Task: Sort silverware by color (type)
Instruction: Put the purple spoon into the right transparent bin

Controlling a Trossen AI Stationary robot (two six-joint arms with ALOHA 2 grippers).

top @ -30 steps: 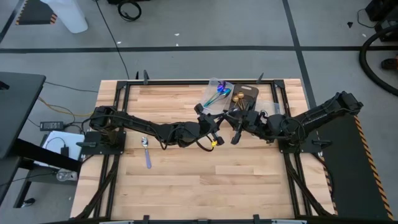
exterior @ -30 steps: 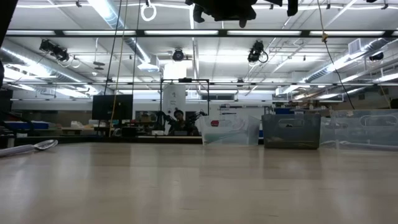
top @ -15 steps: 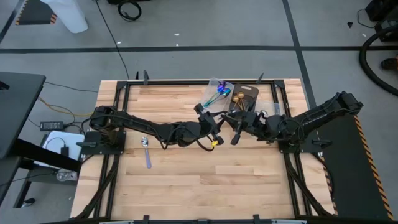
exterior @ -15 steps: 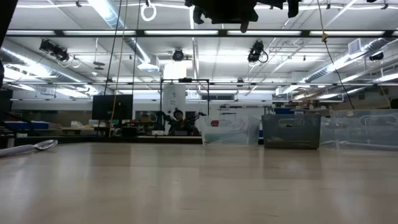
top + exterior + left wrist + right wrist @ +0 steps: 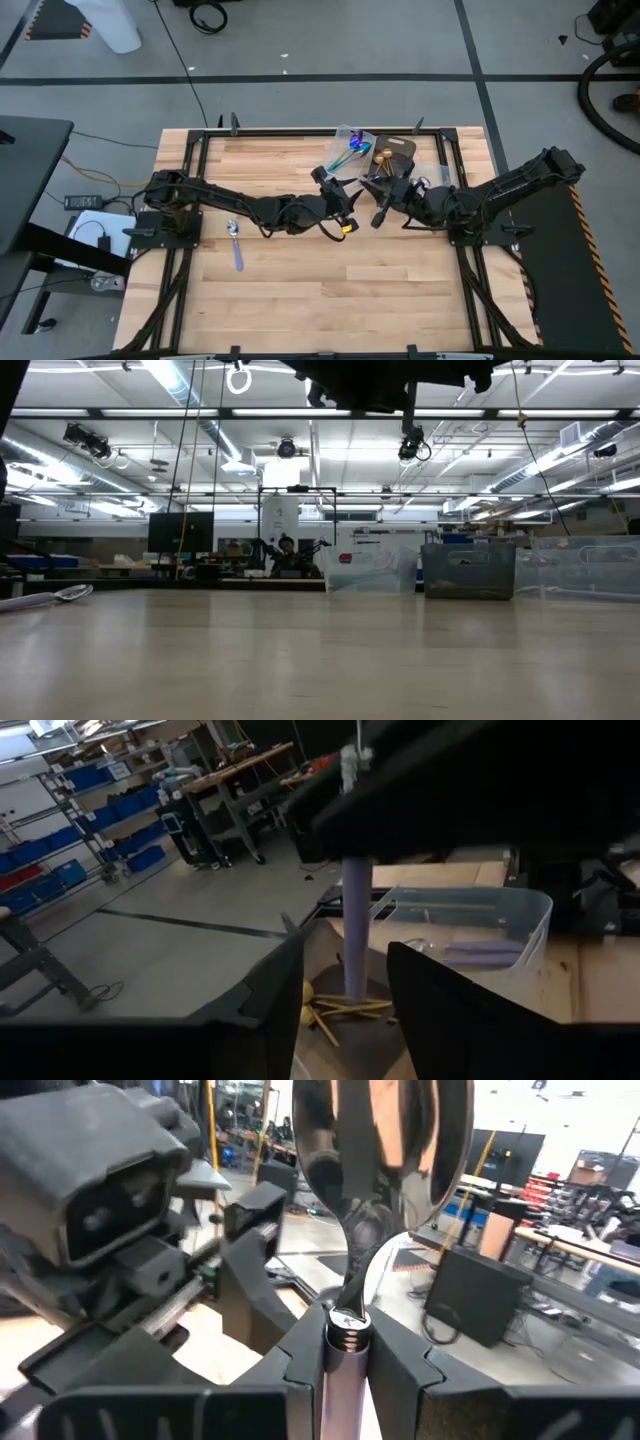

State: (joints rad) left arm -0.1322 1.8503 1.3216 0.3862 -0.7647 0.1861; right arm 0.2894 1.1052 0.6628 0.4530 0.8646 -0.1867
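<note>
My right gripper (image 5: pixel 378 200) is shut on a spoon with a silver bowl (image 5: pixel 385 1140) and a pale lavender handle (image 5: pixel 355 920), above the table's middle. My left gripper (image 5: pixel 343 198) faces it and is open. In the left wrist view its fingers (image 5: pixel 285 990) stand on either side of the handle's lower part, with a gap on each side. A second silver spoon (image 5: pixel 236 243) lies flat on the table at the left; it also shows in the low view (image 5: pixel 55 596). Iridescent spoons lie in a clear tray (image 5: pixel 350 150), and gold spoons in the dark bin (image 5: pixel 395 155). My right gripper pinches the spoon's handle just below the collar under the bowl (image 5: pixel 346 1335), between its two fingers. The fingers come roughly level from the table's right and lie across the spoon. The spoon is lifted clear and stands about upright, bowl up, handle hanging down.
The clear tray and the dark bin stand at the table's far edge, just beyond both grippers, with another clear tray (image 5: pixel 430 170) to their right. In the left wrist view the bin holds gold spoons (image 5: pixel 340 1005), and the tray (image 5: pixel 480 950) holds lavender-handled pieces. Bare wood lies toward the near edge.
My right arm has turned and come down a little with the spoon still held. My left gripper has stayed about where it was.
</note>
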